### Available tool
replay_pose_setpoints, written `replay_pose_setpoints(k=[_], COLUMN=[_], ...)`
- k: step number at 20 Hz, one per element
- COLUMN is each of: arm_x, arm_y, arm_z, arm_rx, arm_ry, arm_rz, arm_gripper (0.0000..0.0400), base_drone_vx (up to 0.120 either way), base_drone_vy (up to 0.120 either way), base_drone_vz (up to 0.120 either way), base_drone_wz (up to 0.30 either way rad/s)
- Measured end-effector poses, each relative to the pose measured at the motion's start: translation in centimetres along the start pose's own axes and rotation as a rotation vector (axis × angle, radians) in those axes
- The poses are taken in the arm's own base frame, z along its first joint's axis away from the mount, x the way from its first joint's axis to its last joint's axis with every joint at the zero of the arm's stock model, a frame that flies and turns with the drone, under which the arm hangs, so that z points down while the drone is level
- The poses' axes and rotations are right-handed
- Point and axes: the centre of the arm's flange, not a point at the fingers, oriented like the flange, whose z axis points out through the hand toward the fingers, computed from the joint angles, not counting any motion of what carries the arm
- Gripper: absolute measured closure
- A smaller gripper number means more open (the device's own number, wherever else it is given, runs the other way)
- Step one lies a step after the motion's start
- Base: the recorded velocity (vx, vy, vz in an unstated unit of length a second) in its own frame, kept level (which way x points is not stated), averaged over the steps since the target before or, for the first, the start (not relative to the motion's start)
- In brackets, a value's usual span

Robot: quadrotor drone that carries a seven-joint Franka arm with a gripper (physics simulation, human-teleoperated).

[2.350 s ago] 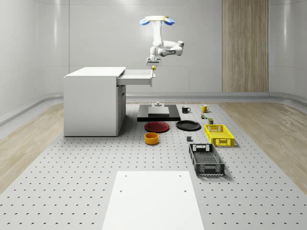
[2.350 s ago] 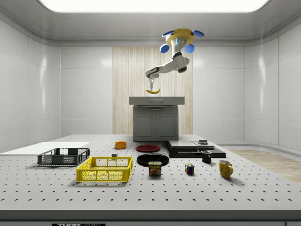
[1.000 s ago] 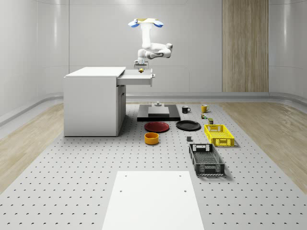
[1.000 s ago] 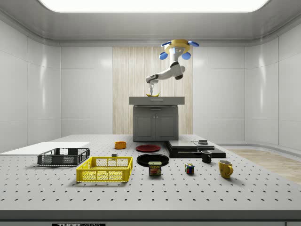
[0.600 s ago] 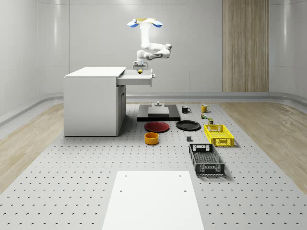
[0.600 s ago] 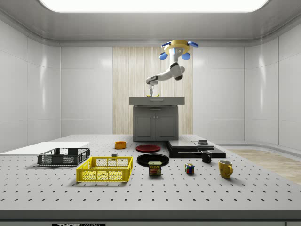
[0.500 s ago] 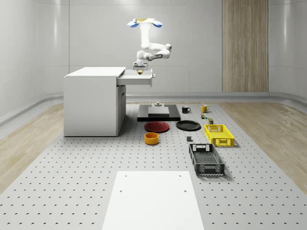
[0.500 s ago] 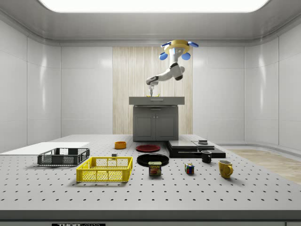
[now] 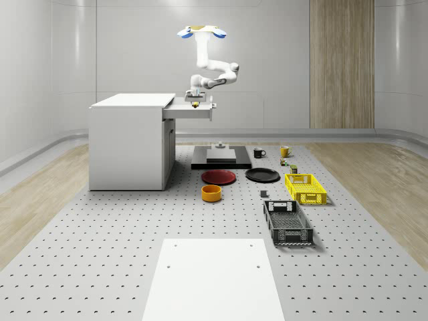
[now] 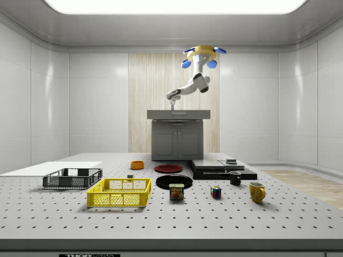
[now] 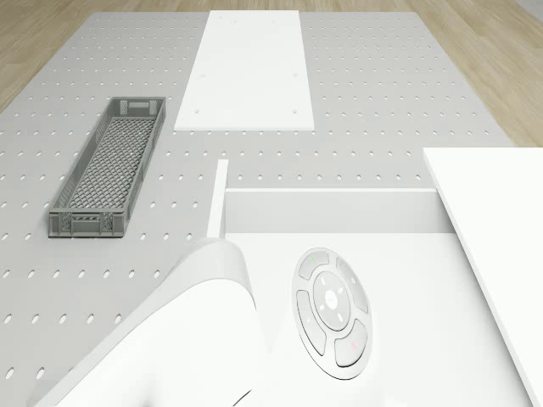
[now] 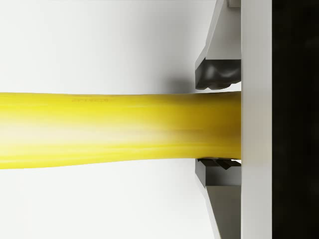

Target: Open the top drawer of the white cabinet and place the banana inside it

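Banana (image 12: 119, 129) lies between tool (image 12: 218, 122) fingers (image 12: 218, 74).

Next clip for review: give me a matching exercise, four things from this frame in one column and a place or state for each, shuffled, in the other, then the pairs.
Things:
1. banana
2. top drawer
3. drone
4. orange bowl

Places or states:
A. pulled out from the white cabinet
B. in the air above the open drawer
C. between the fingers of the gripper
D. on the perforated tabletop in front of the red plate

Pairs: 1-C, 2-A, 3-B, 4-D
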Motion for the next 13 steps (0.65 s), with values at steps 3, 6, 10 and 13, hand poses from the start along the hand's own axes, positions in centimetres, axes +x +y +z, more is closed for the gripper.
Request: replay_pose_setpoints(k=[3,6,10,13], arm_x=[0.0,0.0,0.0,0.0], arm_y=[0.0,0.0,0.0,0.0], arm_z=[0.5,0.4,-0.8,-1.7], arm_rx=[0.002,0.004,0.005,0.005], arm_ry=[-0.001,-0.002,-0.002,-0.002], arm_rz=[-0.006,-0.011,-0.014,-0.015], arm_gripper=[0.0109,0.0051,0.0019,0.0009], base_drone_vx=[0.0,0.0,0.0,0.0], base_drone_vy=[0.0,0.0,0.0,0.0], base_drone_vz=[0.0,0.0,0.0,0.0], base_drone_wz=[0.0,0.0,0.0,0.0])
